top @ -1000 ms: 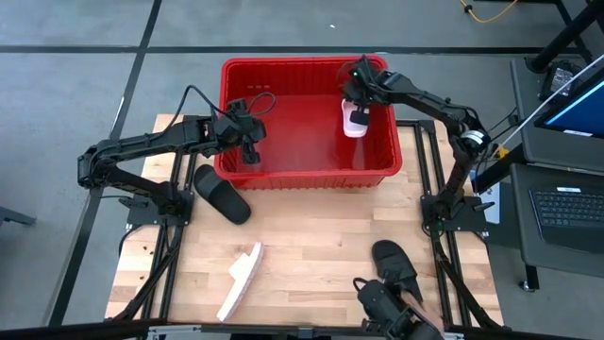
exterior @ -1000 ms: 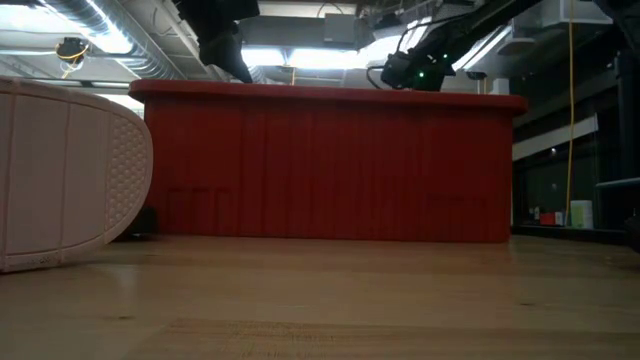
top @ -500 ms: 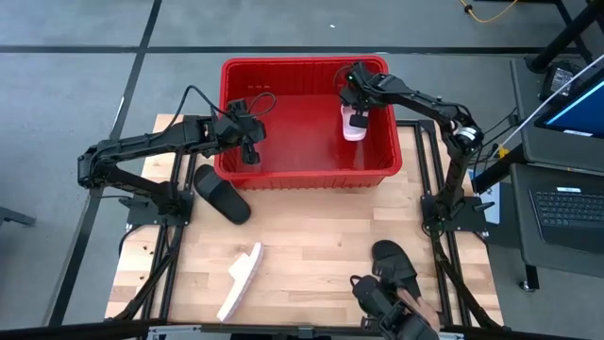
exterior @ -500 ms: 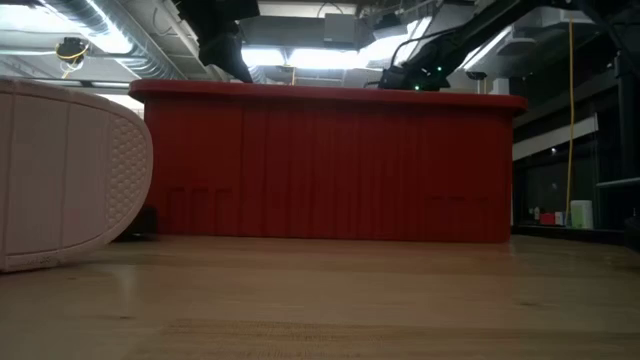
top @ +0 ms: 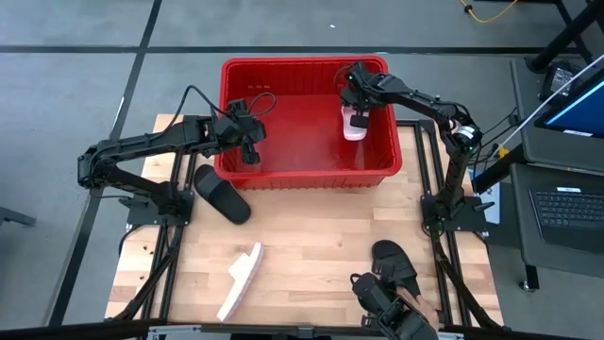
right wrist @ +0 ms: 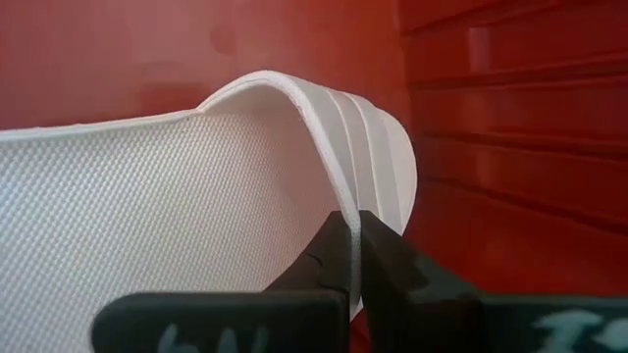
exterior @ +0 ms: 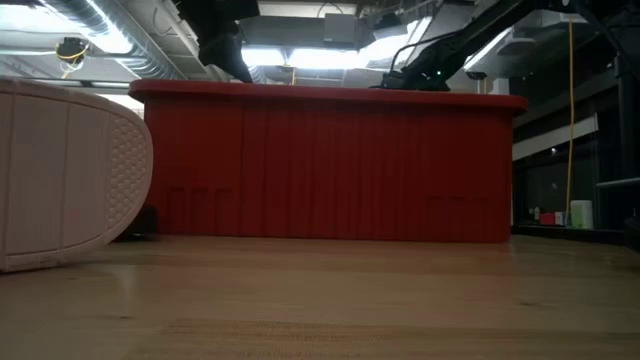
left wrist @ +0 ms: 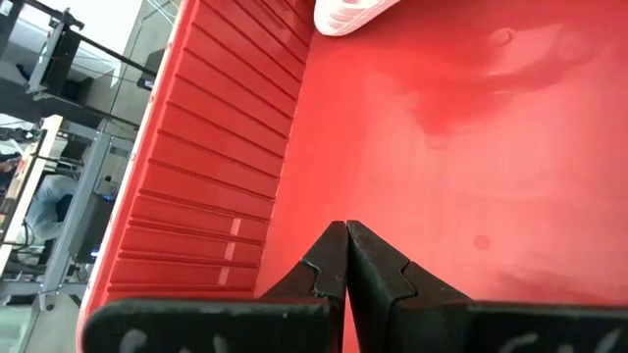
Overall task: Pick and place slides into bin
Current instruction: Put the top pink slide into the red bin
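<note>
My right gripper (top: pixel 355 106) pinches a pale pink slide (top: pixel 355 124) by its strap edge inside the red bin (top: pixel 283 176). It looks light, soft foam; I'd grip the ribbed strap. My left gripper (top: pixel 248 151) waits at the bin's left, fingers closed on nothing.

Overhead, table-level and both close wrist cameras all share the bin (top: pixel 302 123).

The bin (top: pixel 307 175) sits at the table's (top: pixel 321 236) far edge. One slide (top: pixel 355 122) lies inside, at its right end. Another slide (top: pixel 222 194) lies just before the bin's left corner (on the table), a third (top: pixel 240 280) nearer the front, a fourth (top: pixel 394 265) front right.
</note>
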